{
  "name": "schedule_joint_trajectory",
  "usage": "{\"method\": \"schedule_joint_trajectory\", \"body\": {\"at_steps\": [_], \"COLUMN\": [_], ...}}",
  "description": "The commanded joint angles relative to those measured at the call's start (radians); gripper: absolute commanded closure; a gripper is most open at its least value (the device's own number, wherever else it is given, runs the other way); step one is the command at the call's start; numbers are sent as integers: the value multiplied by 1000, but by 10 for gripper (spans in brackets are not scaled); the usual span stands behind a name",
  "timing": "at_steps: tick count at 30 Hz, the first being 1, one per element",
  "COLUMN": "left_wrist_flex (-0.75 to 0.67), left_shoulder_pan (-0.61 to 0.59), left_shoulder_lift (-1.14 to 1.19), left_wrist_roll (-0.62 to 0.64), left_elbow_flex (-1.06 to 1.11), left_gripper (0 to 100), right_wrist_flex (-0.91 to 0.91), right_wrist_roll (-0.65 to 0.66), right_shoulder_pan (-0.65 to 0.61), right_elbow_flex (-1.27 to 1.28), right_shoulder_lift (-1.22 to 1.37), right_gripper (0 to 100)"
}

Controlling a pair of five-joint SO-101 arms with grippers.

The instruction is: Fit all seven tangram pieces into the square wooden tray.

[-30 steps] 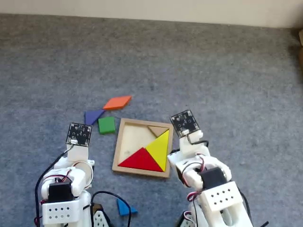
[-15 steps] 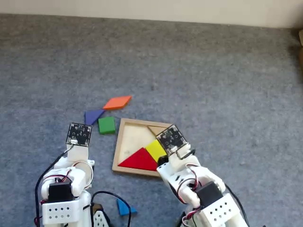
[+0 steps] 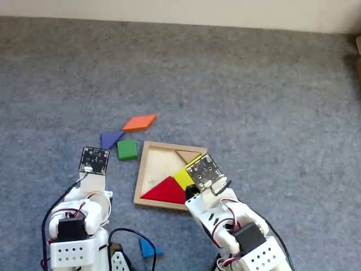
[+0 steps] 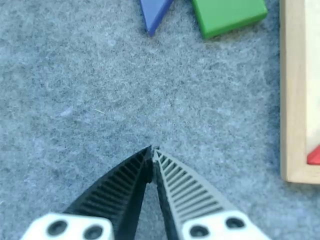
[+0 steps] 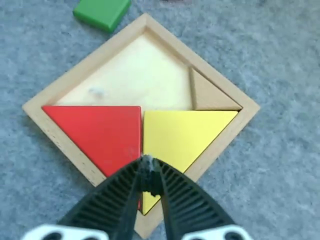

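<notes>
The square wooden tray (image 3: 141, 176) lies between my two arms. It holds a red triangle (image 3: 165, 191), a yellow triangle (image 3: 183, 177) and a small tan triangle (image 3: 188, 155). On the carpet beyond its left corner lie a green square (image 3: 127, 149), a purple-blue triangle (image 3: 111, 138) and an orange parallelogram (image 3: 139, 122). A small blue triangle (image 3: 148, 248) lies near the arm bases. My right gripper (image 5: 146, 165) is shut and empty, over the seam between the red triangle (image 5: 100, 132) and the yellow triangle (image 5: 185, 135). My left gripper (image 4: 151, 150) is shut over bare carpet, short of the green square (image 4: 227, 15).
The tray (image 5: 135, 75) has bare floor in its far-left half. Grey carpet stretches wide on all sides. My right arm's wrist (image 3: 206, 172) covers the tray's near right corner in the high view. A cable (image 3: 132, 234) loops by the blue triangle.
My right arm has swung left from beside the tray's right edge to over its near right part. The left arm and all the pieces have stayed where they were.
</notes>
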Motion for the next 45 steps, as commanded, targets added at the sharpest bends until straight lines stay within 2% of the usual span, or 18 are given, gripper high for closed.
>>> {"method": "schedule_joint_trajectory", "body": {"at_steps": [1, 9, 15, 21, 28, 36, 42, 45], "left_wrist_flex": [6, 6, 6, 6, 6, 6, 6, 6], "left_shoulder_pan": [12, 12, 12, 12, 12, 12, 12, 12], "left_shoulder_lift": [-53, -53, -53, -53, -53, -53, -53, -53], "left_wrist_roll": [-6, -6, -6, -6, -6, -6, -6, -6], "left_elbow_flex": [21, 21, 21, 21, 21, 21, 21, 21], "left_gripper": [994, 994, 994, 994, 994, 994, 994, 994], "right_wrist_flex": [-19, -19, -15, -12, 30, 65, 67, 65], "right_wrist_roll": [5, 3, 3, -74, -74, -74, -112, -120], "right_shoulder_pan": [-5, -1, 110, 117, 119, 182, 185, 185], "right_elbow_flex": [-12, -16, -21, -22, -68, -104, -105, -105], "right_shoulder_lift": [-10, -10, -8, -8, -8, -7, -7, -8], "right_gripper": [991, 991, 991, 991, 991, 991, 926, 926]}}
